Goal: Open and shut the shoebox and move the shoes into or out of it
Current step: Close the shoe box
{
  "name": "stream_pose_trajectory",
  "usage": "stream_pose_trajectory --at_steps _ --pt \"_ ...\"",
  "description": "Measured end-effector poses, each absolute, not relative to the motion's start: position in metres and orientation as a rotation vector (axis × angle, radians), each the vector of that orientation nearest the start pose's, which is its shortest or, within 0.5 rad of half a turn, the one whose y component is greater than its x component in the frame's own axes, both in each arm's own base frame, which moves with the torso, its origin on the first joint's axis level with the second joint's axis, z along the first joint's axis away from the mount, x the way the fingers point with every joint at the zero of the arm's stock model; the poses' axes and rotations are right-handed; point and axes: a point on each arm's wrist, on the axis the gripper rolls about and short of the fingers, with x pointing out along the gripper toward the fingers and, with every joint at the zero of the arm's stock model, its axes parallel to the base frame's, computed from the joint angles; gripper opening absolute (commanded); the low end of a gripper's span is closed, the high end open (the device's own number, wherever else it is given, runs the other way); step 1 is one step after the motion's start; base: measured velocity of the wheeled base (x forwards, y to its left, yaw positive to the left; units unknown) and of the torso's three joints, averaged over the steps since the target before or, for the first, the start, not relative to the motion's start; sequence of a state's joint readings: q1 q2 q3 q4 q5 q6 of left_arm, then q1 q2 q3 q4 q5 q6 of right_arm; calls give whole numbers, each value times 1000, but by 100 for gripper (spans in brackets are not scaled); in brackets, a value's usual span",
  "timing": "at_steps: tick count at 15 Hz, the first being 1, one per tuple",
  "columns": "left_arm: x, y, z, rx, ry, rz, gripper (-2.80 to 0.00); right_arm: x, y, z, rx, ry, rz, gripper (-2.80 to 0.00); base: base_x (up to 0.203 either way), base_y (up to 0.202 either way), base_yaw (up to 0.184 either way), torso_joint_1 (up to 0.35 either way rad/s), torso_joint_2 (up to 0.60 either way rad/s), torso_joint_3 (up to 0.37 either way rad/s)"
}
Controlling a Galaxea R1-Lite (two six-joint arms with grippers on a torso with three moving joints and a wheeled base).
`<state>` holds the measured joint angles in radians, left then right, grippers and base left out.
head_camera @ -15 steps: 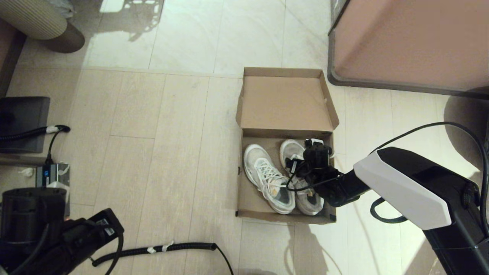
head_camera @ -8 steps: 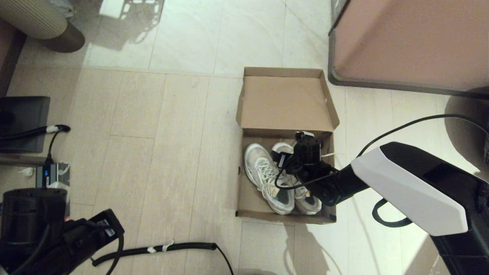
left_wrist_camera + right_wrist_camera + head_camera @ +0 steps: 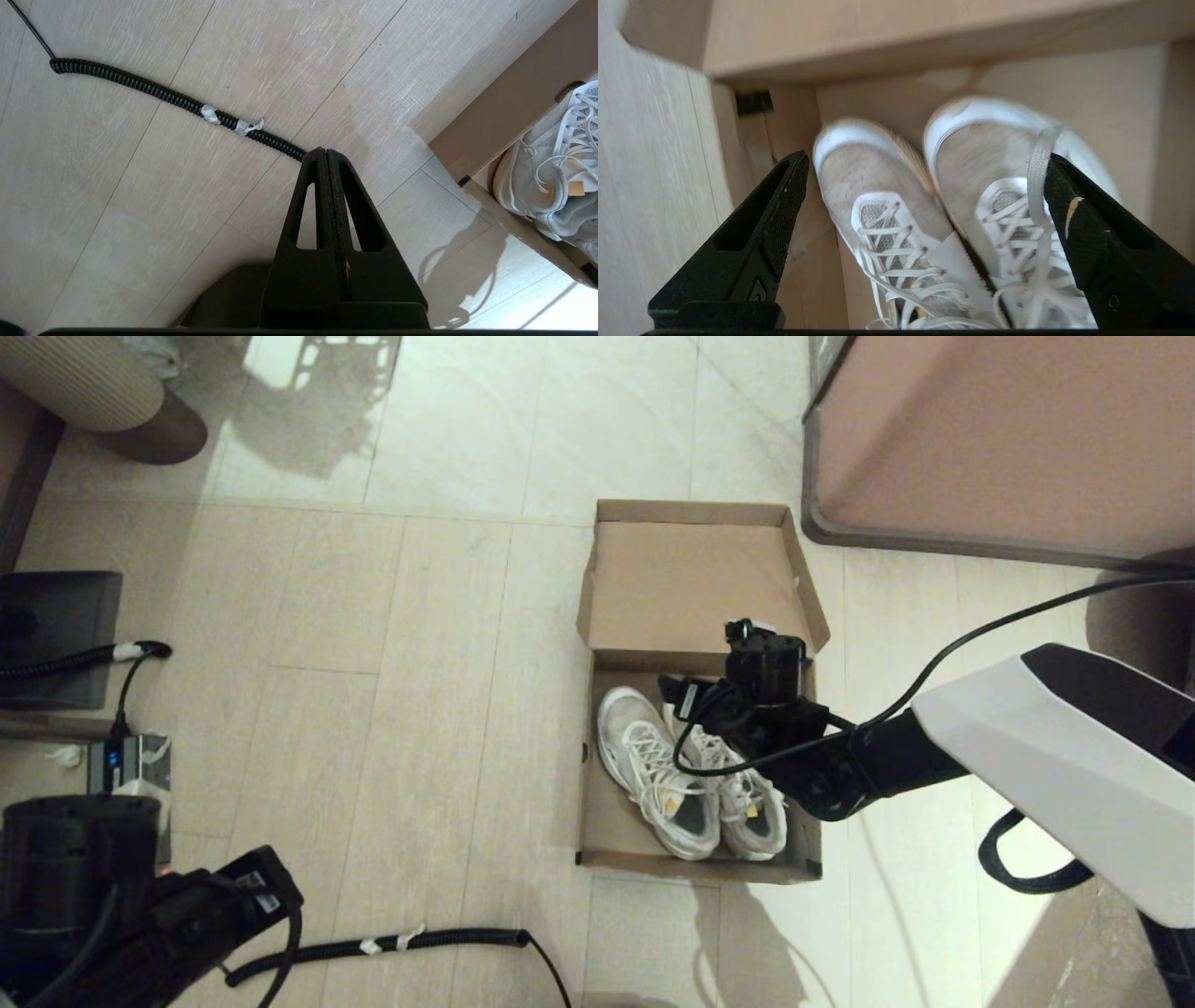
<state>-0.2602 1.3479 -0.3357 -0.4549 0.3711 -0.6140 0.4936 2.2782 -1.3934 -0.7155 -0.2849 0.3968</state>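
The brown cardboard shoebox [image 3: 607, 840] stands open on the floor, its lid [image 3: 695, 579] folded back. Inside lie two white lace-up shoes side by side, the left shoe [image 3: 653, 775] and the right shoe [image 3: 756, 812], toes toward the hinge. My right gripper [image 3: 738, 695] hovers over the toe end of the pair. In the right wrist view it [image 3: 927, 157] is open wide, and both shoes [image 3: 878, 186] show between its fingers with nothing gripped. My left gripper [image 3: 326, 150] is shut and empty, parked high at the near left [image 3: 252, 887].
A large pinkish-brown cabinet [image 3: 1008, 439] stands just right of the lid. A coiled black cable [image 3: 392, 945] lies on the floor near me. At the left are a dark box [image 3: 56, 635] and a power strip [image 3: 126, 761].
My right arm has reached forward, carrying the open gripper from over the shoes' laces toward their toes near the hinge. The right shoe's toe has shifted toward the left shoe; the left shoe, box and left arm have not moved.
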Motion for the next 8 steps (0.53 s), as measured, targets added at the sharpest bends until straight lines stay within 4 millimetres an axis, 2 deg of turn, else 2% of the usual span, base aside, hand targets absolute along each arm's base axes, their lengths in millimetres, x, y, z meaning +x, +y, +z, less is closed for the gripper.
stream_pose_trajectory --at_steps 5,8 --pt "167 -36 128 -427 483 263 -280 390 213 142 308 215 157 0 0 0 0 0 0 0" --pt "166 -36 127 -425 492 258 -280 375 209 163 257 243 162 0 0 0 0 0 0 0"
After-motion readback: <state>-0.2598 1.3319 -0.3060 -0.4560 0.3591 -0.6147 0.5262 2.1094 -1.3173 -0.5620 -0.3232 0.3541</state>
